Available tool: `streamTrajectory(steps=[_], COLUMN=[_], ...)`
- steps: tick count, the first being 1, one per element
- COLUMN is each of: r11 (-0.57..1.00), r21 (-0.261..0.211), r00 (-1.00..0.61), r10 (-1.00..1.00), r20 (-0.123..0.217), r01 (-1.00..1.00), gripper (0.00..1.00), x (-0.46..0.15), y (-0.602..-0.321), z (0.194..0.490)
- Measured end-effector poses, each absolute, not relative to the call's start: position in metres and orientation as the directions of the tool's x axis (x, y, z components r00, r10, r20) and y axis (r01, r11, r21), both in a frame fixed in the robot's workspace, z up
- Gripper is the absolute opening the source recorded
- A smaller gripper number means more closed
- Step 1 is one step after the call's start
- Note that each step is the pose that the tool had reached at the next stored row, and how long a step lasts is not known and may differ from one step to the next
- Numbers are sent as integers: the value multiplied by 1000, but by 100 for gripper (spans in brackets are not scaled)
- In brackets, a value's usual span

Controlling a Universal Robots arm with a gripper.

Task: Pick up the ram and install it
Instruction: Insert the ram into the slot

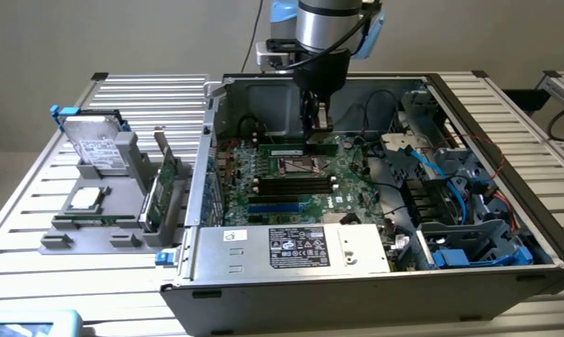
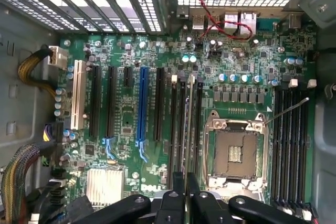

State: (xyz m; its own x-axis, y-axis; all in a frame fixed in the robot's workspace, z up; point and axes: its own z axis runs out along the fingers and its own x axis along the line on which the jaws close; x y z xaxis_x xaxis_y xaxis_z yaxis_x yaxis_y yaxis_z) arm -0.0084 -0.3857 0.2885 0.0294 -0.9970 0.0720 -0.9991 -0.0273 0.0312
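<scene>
My gripper (image 1: 318,126) hangs inside the open computer case (image 1: 217,105), above the motherboard (image 1: 292,186). It is shut on the ram (image 1: 282,150), a narrow green stick with a white label, held lengthwise just beside the processor socket (image 1: 296,166). In the wrist view the ram (image 2: 188,129) is seen edge-on, running out from between the black fingers (image 2: 173,203) of the gripper (image 2: 185,184). It lies in line with the black memory slots (image 2: 176,124) next to the socket (image 2: 233,150). Whether it touches a slot I cannot tell.
A second bank of black slots (image 2: 289,140) lies beyond the socket. Expansion slots, one of them blue (image 2: 142,103), and cable bundles (image 2: 21,177) crowd the board. Outside the case, a grey tray (image 1: 95,217) holds a hard drive (image 1: 99,144) and a tall green card (image 1: 165,186). The power supply (image 1: 292,246) stands at the front.
</scene>
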Motion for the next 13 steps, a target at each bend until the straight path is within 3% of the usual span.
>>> streamTrajectory(steps=[13], r11=[-27], r21=[31], r00=[29], r10=[-996], r20=[82], r01=[-999], gripper=[13], x=[-8], y=[-386], z=[265])
